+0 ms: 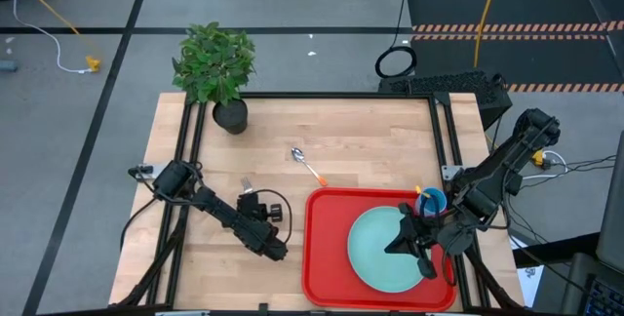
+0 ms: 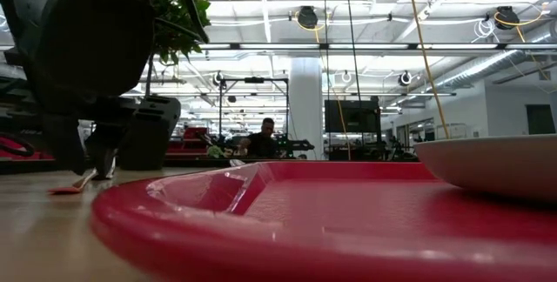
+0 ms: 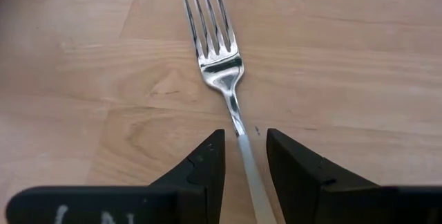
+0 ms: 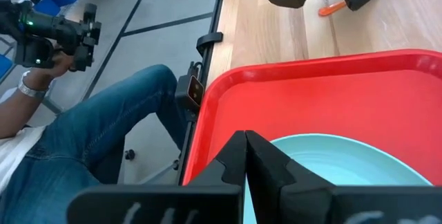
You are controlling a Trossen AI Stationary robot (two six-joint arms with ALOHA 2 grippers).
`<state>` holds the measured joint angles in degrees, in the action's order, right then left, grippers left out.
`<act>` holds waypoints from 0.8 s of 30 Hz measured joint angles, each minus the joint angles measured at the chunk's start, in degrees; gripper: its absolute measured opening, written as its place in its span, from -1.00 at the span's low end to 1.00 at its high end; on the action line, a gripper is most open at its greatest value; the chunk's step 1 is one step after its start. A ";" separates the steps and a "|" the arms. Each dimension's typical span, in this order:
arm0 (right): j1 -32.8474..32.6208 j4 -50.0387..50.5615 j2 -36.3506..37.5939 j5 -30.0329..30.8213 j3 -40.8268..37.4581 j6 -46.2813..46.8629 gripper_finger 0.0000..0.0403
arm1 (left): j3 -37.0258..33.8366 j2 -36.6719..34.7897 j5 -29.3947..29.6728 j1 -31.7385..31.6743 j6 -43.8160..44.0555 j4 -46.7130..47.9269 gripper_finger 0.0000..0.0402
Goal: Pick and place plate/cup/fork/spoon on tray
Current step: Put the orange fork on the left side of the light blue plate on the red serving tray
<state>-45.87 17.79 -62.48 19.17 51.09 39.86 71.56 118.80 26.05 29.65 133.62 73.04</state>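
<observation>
Left gripper sits low on the worktop, fingers parted either side of the fork handle — not pinching yet. Right gripper is closed over the plate, which sits in the tray.

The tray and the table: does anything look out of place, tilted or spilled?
Nothing looks spilled or damaged. The plate lies flat in the tray, with the cup at the tray's far edge. The spoon and the fork lie on the table, not yet placed.
</observation>
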 joint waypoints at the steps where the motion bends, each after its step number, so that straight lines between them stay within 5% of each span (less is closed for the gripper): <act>1: 0.00 0.00 0.00 0.00 0.00 0.00 -1.00 | -0.45 0.00 0.04 0.00 -0.01 -0.37 -0.48; 15: 0.00 0.04 0.00 -0.02 0.00 -0.17 -1.00 | -5.18 -0.20 5.45 1.75 -1.38 -8.34 -0.93; 24: 0.00 0.02 0.00 -0.06 0.00 -0.11 -1.00 | -1.11 0.31 4.88 2.01 -2.75 -5.29 -0.86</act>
<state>-45.86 17.80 -62.48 19.11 51.09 39.75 70.45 119.11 30.94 31.66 130.87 67.74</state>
